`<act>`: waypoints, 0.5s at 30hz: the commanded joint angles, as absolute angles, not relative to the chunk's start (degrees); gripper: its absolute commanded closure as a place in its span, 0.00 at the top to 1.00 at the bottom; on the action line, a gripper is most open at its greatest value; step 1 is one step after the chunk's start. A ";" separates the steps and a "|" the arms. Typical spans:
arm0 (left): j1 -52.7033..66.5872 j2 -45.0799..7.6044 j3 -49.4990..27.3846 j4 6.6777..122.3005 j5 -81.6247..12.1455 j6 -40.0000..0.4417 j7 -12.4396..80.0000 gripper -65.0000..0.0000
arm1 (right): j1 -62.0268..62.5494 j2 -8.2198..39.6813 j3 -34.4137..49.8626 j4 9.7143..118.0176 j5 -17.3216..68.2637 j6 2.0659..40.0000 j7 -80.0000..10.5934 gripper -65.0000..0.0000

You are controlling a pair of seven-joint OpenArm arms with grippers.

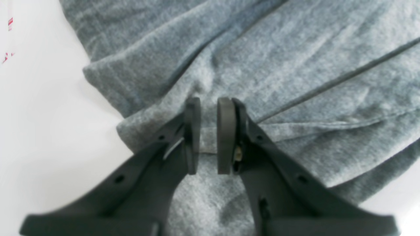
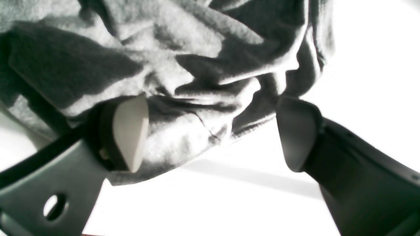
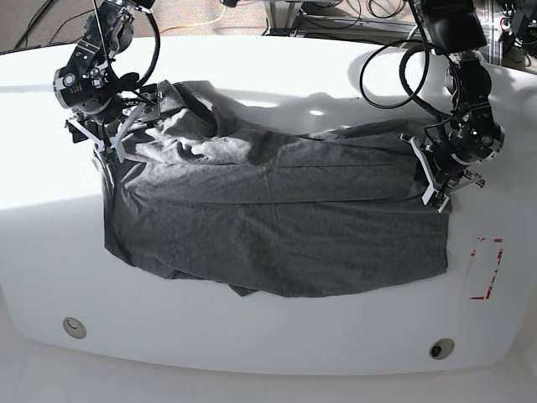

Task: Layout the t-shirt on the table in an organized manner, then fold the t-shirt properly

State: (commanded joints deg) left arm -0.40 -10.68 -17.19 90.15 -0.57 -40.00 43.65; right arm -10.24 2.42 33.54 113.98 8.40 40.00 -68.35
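My left gripper [image 1: 208,136] is nearly shut over the wrinkled dark heather-grey knit t-shirt's [image 3: 277,218] right edge, my right gripper [image 2: 210,131] gaping wide over the bunched far-left corner.

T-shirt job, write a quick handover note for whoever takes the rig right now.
Left gripper: fingers nearly shut, holding nothing, just over the t-shirt edge near the red-tape mark.
Right gripper: open, straddling the bunched cloth at the opposite end, holding nothing.
The shirt lies spread across the table, wrinkled, with its far edge folded over and rumpled.
Done: rough spread. Left: flatten the bunched end, smooth it out, then every fold.
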 joint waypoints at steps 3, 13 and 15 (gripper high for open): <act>-0.40 -10.59 -17.19 90.15 -0.57 -40.00 43.65 0.12 | -10.15 2.42 35.65 113.36 8.40 40.00 -67.38 0.91; -0.40 -10.59 -17.19 90.15 -0.57 -40.00 43.65 0.12 | -9.89 4.44 38.11 101.41 8.75 40.00 -60.53 0.91; -0.22 -10.68 -17.19 90.15 -0.57 -40.00 43.65 0.12 | -9.89 4.53 38.20 100.18 8.84 40.00 -60.53 0.91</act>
State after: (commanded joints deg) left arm -0.22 -10.68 -17.19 90.15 -0.57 -40.00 43.65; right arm -9.89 4.53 38.20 100.18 8.84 40.00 -60.53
